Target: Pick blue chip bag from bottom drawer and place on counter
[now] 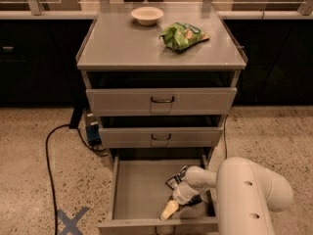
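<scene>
The bottom drawer [137, 190] is pulled open, with a flat grey floor. The blue chip bag [176, 178] lies at the drawer's right side, dark with white patches, partly covered by my arm. My gripper [170, 210] reaches down into the drawer, with its cream tip near the front wall, just in front of and left of the bag. The white arm [247, 195] fills the lower right. The counter [127, 43] is the grey cabinet top.
A bright green snack bag [183, 35] and a small white bowl [146, 15] sit on the counter. Two closed drawers with dark handles [162, 100] are above the open one. A black cable [49, 151] and blue tape cross [71, 222] are on the speckled floor at left.
</scene>
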Available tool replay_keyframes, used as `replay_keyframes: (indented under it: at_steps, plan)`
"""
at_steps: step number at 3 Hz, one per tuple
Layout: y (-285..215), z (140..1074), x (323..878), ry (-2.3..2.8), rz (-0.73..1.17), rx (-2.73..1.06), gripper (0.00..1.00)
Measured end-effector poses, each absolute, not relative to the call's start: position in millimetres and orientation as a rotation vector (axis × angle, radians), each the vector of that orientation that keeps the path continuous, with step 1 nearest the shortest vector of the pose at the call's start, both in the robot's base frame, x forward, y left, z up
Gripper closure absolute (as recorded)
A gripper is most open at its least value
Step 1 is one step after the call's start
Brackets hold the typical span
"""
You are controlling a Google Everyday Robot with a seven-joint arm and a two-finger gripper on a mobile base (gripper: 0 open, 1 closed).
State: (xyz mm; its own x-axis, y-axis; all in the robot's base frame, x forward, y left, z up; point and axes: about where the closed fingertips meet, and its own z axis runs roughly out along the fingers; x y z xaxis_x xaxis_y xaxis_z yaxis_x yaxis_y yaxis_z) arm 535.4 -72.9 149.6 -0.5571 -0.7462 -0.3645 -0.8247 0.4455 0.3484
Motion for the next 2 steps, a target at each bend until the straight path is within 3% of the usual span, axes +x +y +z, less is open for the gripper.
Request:
replay_keyframes:
  at_steps: [2]
  plan:
    - [-137.5,196.6,568.7,2.573,0.537,-1.18,0.0]
